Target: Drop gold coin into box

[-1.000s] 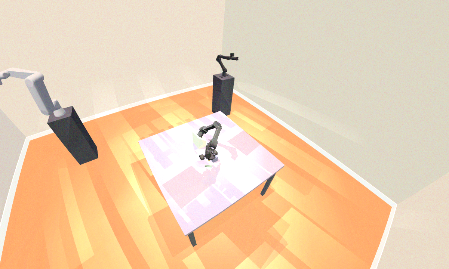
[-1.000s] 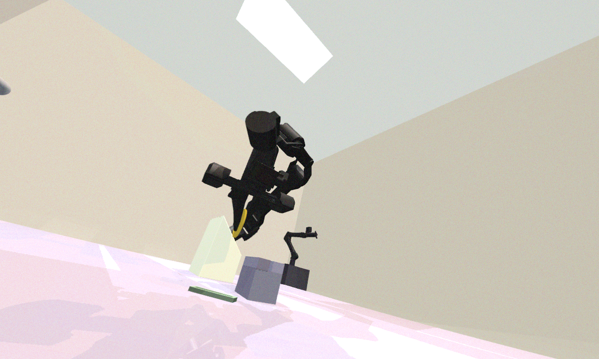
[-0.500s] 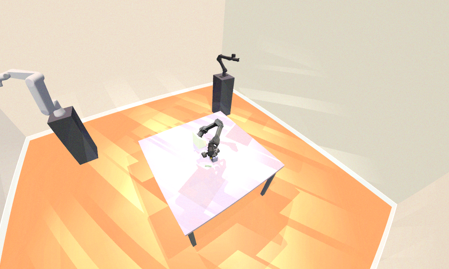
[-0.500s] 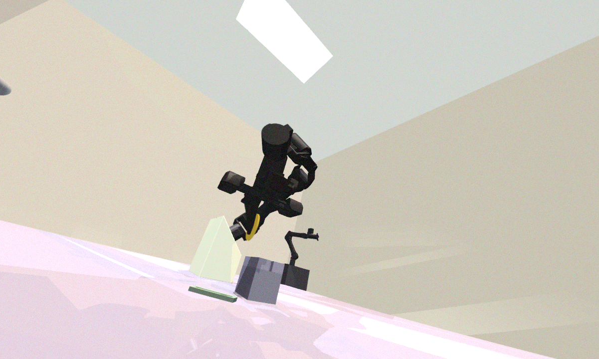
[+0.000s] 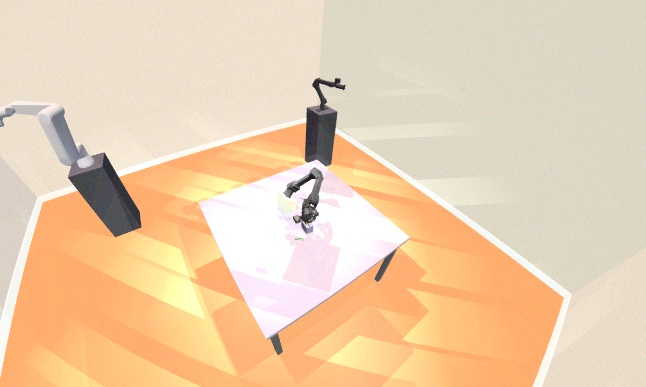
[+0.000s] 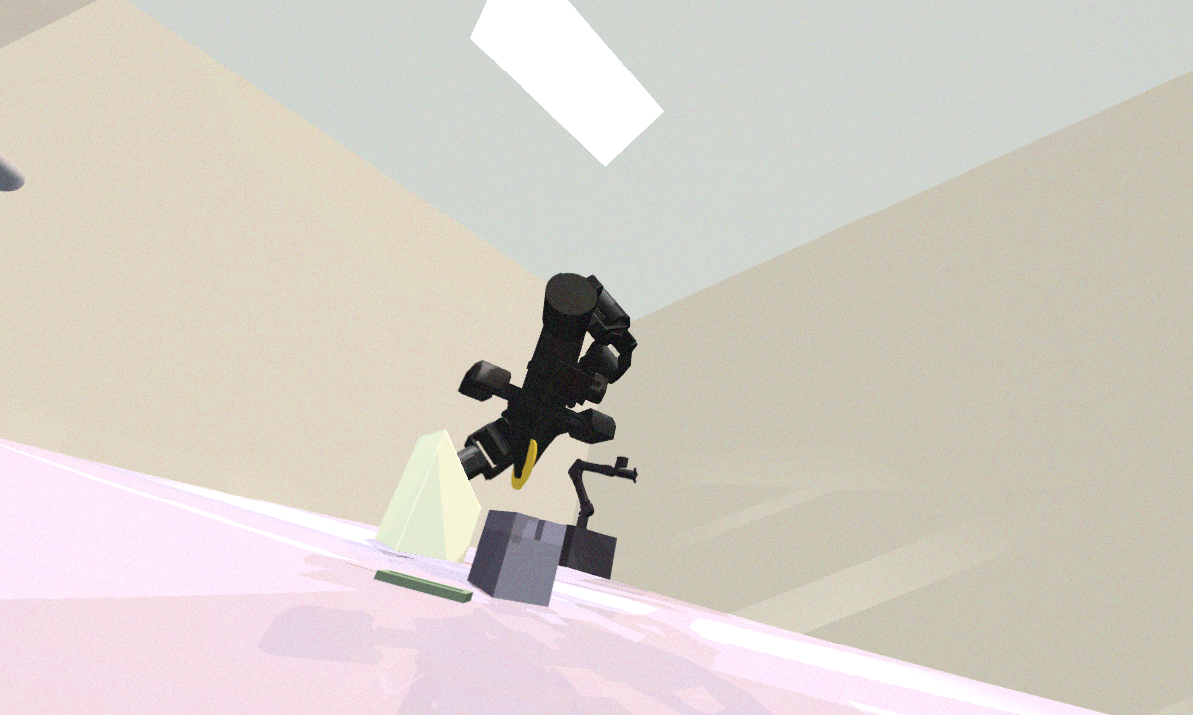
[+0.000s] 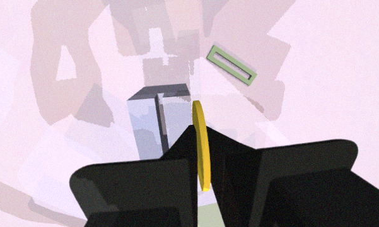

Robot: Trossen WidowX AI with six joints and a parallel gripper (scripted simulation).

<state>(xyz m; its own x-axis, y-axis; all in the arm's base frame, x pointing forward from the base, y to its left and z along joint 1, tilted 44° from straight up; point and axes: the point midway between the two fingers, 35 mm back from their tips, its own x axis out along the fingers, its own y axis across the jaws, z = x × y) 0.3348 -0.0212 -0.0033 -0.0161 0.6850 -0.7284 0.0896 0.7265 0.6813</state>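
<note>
Gold coin out of holder, pinched in our claw above box; slot drop remains.

Arm bent over table, gripper pointing down, jaws pinched on a barely visible coin. Grey box directly under the jaws; thin green holder just beside them, lying flat on the table.

Beige walls, orange floor with a white border, pale pink table, 2 dark pedestals, bright ceiling panel
</note>
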